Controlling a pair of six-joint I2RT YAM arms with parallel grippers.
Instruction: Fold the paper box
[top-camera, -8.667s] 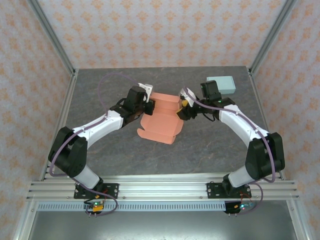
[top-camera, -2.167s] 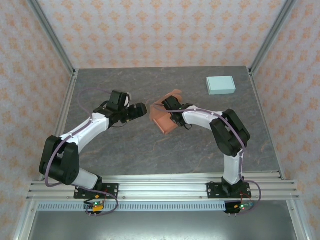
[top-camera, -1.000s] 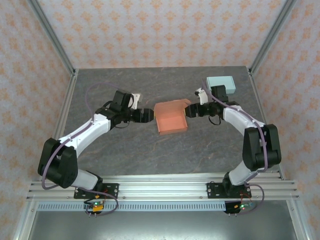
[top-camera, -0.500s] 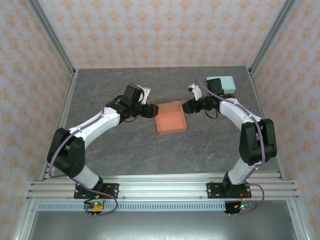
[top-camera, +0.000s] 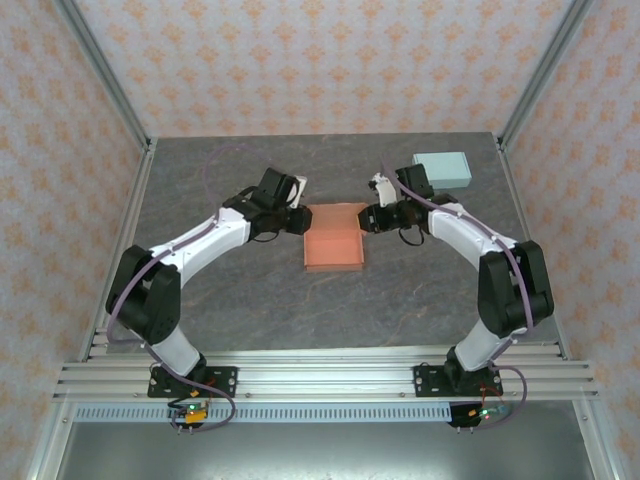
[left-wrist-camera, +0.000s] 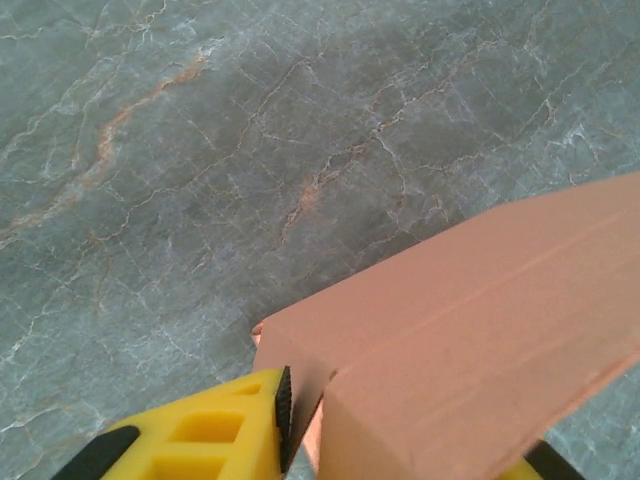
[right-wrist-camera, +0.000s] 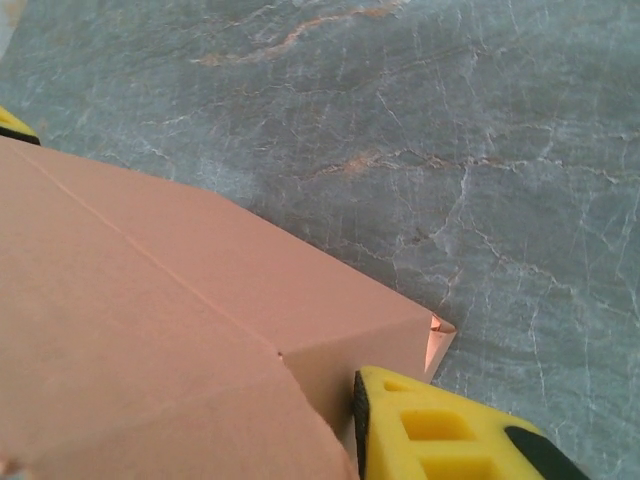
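Bracketing the paper box (top-camera: 334, 238) at bench (top-camera: 430, 290) centre.
Left fingers (top-camera: 300, 221) are closing around its 10 o'clock corner wall; right fingers (top-camera: 367, 217) are touching the 2 o'clock corner, whether clamped I cannot tell.

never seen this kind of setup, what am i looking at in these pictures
Two robot arms are bolted at the near edge of a grey table. The wide picture comes from a fixed camera above and behind them. Each close-up comes from a camera on a wrist, so the yellow blocks are that arm's own fingers. On the table lie an open pink paper box, to be folded, and a small pale box. The left gripper is closing around the paper box's far-left corner. The right gripper has one finger against the far-right corner; the other is hidden, so its grip is unclear.
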